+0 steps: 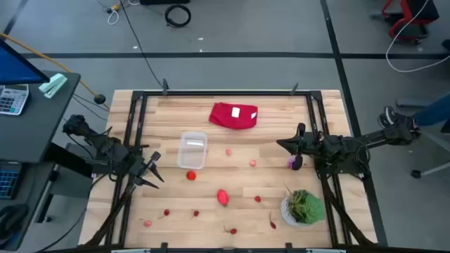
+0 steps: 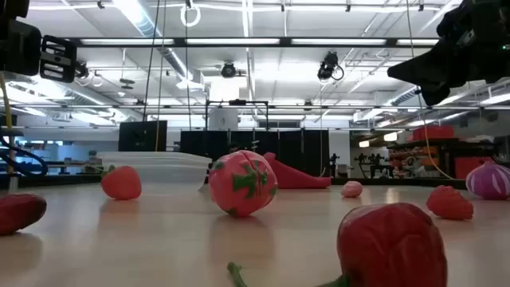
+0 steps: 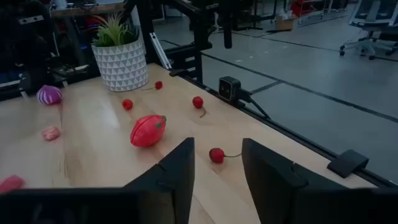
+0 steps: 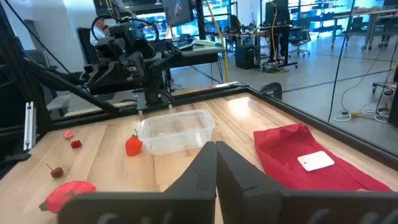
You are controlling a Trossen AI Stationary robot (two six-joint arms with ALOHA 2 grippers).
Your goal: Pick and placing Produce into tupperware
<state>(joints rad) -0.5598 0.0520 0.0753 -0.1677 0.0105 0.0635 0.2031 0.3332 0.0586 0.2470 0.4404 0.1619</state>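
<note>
So the desk (image 1: 176,105) has the tupperware (image 1: 192,150) sitting empty just right of the left gripper (image 1: 153,169), fingers spread, holding nothing. Right gripper (image 1: 298,147), fingers closed and empty, hangs beside the purple piece (image 1: 291,163); big red oval (image 1: 223,197) lies between them.

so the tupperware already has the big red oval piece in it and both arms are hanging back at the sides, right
Not quite. The tupperware is empty; the big red oval piece lies on the table nearer the front edge, as the high view shows. The left gripper and right gripper do wait at the sides.
</note>
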